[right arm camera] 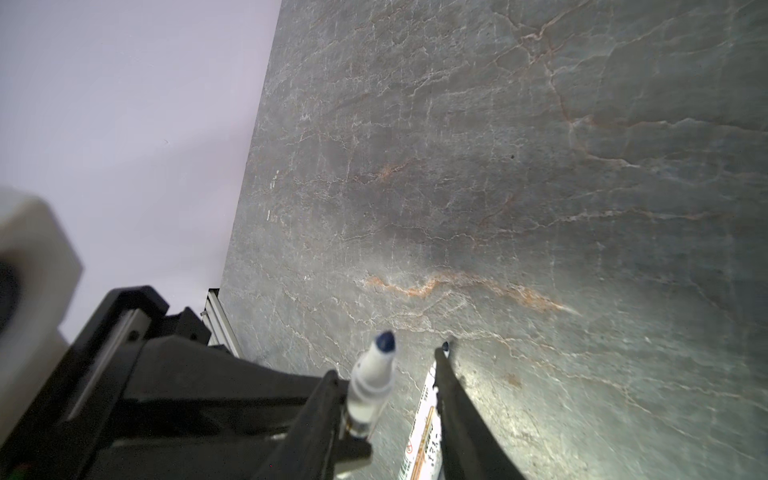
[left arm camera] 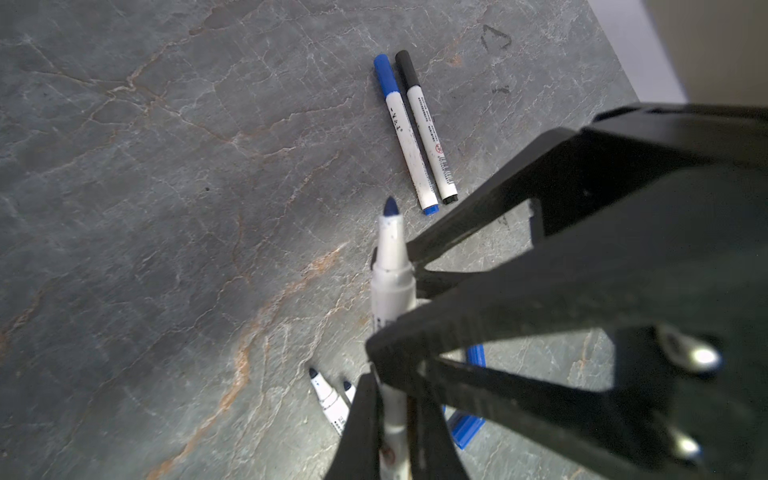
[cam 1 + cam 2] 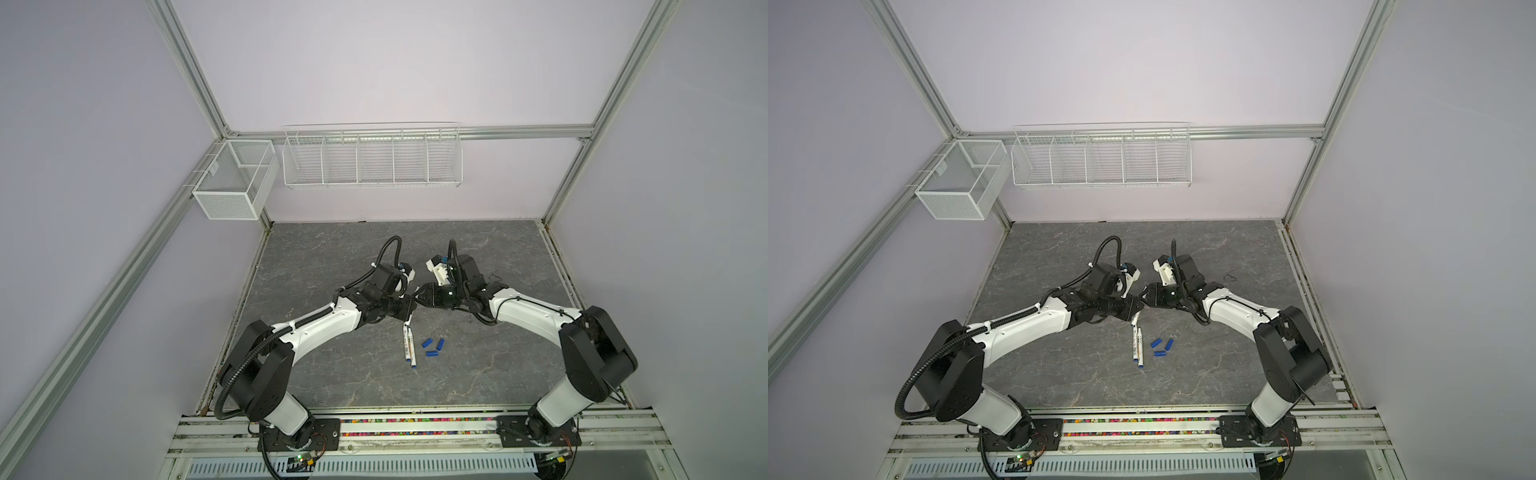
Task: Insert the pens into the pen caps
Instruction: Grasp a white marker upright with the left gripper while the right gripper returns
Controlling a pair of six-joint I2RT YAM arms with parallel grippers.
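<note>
- The left gripper (image 3: 412, 308) reaches over the middle of the grey worktop (image 3: 324, 257). Its jaws are closed tight on one pen, the held pen (image 2: 390, 257).
- The held pen has no cap. Its dark blue tip is bare and points toward the far side of the worktop. The other end of the barrel comes out below the jaws, toward the near edge.
- The right gripper (image 3: 422, 297) comes from the right edge and meets the left one tip to tip.
- Its jaws stand partly open, one on each side of the held pen. In the right wrist view a gap shows between the pen and one finger (image 1: 453, 407). I cannot tell if the other finger touches the pen.
- Two bare pens lie on the worktop, just nearer than the grippers. One (image 3: 404, 343) is beside the other (image 3: 411, 349), almost touching.
- Their tips point toward the grippers and their blue end plugs toward the near edge.
- Three blue caps lie loose just beside these pens, on the side of the right edge: one (image 3: 427, 343), a second (image 3: 440, 343) and a third (image 3: 432, 354). They form a small group, apart from each other.
- Two capped pens lie side by side, barrels touching, beyond the tip of the held pen in the left wrist view. One has a blue cap (image 2: 405, 133), the other a black cap (image 2: 429, 133).
- In both top views the arms hide them.
</note>
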